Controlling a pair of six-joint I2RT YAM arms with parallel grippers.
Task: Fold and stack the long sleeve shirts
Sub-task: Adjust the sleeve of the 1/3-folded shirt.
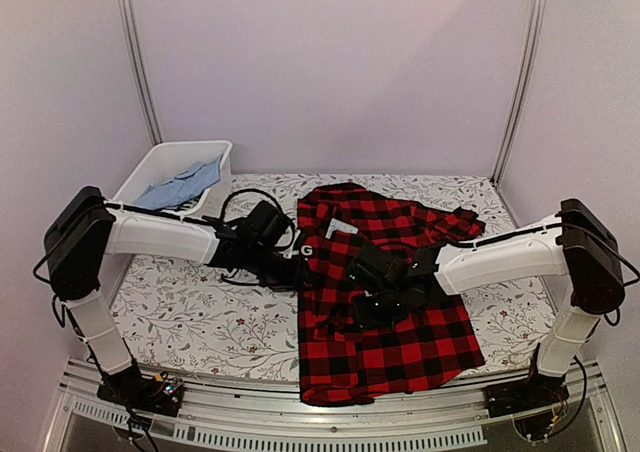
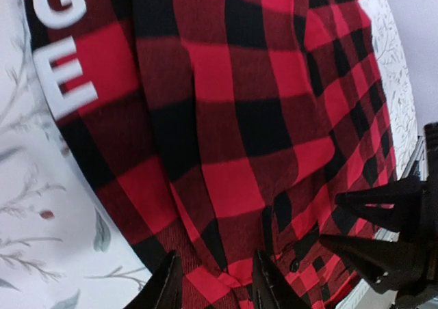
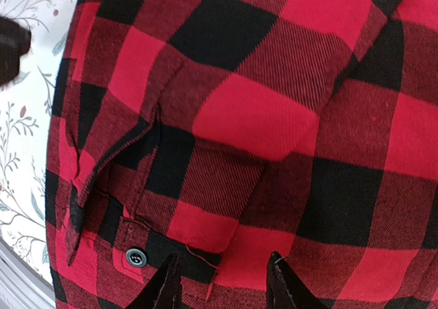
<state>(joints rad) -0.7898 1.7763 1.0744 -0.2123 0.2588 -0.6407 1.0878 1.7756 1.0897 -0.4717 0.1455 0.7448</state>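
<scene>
While shirt [image 1: 385,317] lies on floral table [image 1: 200,317], lilac walls [image 1: 330,62], L hand [image 2: 217,285], R hand [image 3: 222,285] prob. parted

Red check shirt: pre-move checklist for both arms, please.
1. Shirt lying on the table: ok.
2. Shirt flat: not ok, cloth is bunched at its far right corner.
3. Left tool open over the shirt's left edge: ok.
4. Right tool open over the shirt, near a button: ok.
5. Either tool touching the cloth: cannot tell.
6. White bin apart from the shirt: ok.
</scene>
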